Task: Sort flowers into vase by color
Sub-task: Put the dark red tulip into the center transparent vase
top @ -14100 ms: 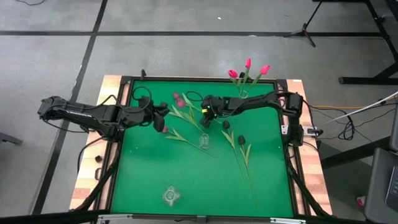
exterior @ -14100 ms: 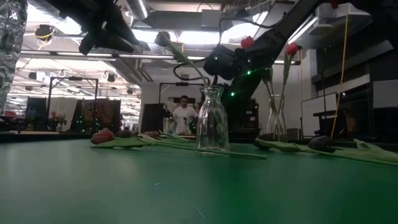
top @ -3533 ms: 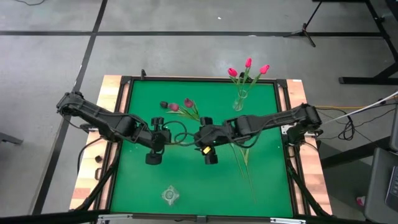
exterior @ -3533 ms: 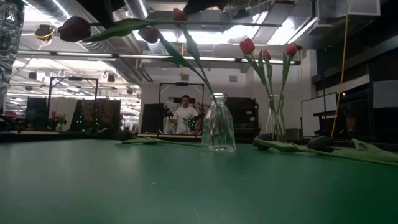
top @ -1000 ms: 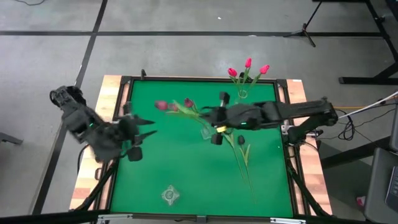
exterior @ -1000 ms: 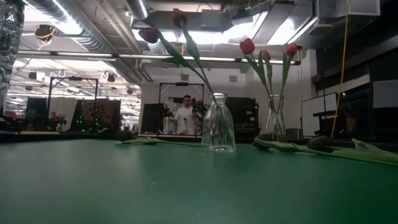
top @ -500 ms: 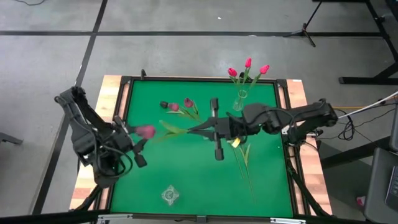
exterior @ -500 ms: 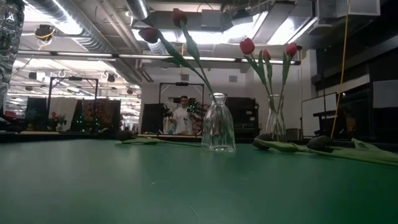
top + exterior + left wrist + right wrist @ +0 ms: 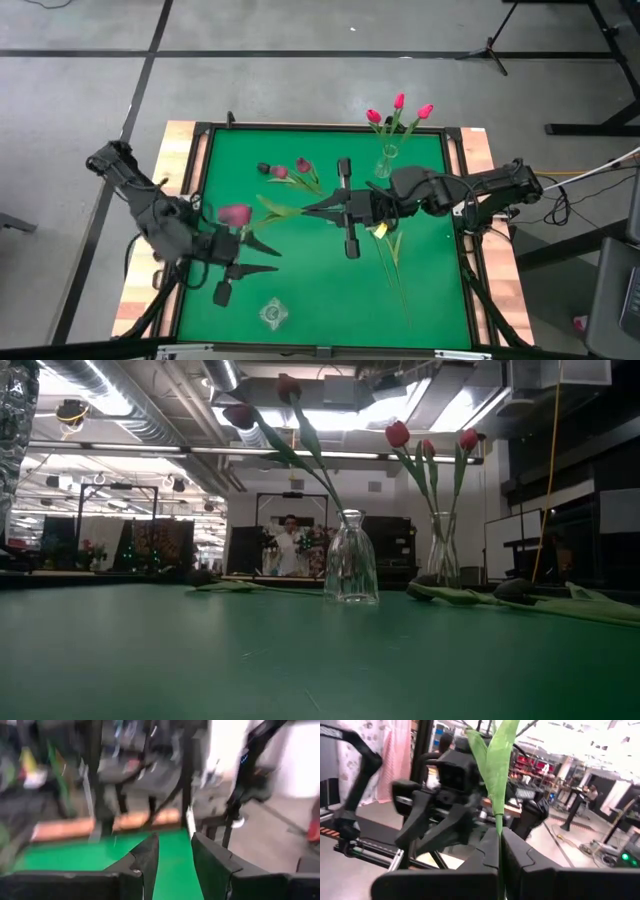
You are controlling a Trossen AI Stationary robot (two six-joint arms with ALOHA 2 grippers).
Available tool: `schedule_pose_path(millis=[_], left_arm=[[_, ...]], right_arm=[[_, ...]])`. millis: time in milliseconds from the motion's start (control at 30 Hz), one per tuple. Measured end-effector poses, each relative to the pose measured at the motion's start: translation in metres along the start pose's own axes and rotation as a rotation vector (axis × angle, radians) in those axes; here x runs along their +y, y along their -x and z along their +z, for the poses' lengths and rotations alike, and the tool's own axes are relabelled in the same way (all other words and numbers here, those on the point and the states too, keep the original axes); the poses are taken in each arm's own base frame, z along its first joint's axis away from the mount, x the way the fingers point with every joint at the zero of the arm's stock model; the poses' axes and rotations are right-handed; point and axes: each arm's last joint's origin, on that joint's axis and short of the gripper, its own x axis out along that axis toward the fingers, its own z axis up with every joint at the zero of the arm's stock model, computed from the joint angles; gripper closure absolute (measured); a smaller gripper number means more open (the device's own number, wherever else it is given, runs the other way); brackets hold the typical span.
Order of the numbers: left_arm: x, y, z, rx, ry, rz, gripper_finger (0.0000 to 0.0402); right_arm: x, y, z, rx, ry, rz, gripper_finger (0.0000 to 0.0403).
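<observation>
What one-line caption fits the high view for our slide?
Right gripper holds a mauve tulip by its stem above the green table while the open left gripper hovers nearby.

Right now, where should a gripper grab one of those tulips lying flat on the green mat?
Probably the lying tulip by its bare lower stem, past the leaves, coming straight down with jaws across it: it lies flat on the mat and is thinnest there. The right gripper at mid-table holds a mauve tulip; the left gripper is open.
</observation>
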Motion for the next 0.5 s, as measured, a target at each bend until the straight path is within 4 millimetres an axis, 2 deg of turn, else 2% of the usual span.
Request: schedule_pose_path(millis=[133,333,500], left_arm=[[0.020,-0.002,-0.005,-0.149,-0.077,-0.060,0.0286],[0.059,0.002,-0.032,-0.418,-0.079,-0.009,0.0286],[0.082,-0.018,-0.056,-0.454,-0.033,-0.111,0.0286]], right_arm=[[0.008,0.003,0.005,-0.021,0.029,0.008,0.0403],[0.017,0.011,0.019,-0.084,0.071,-0.005,0.0403],[0.012,0.008,0.023,-0.175,0.058,0.036,0.0403]])
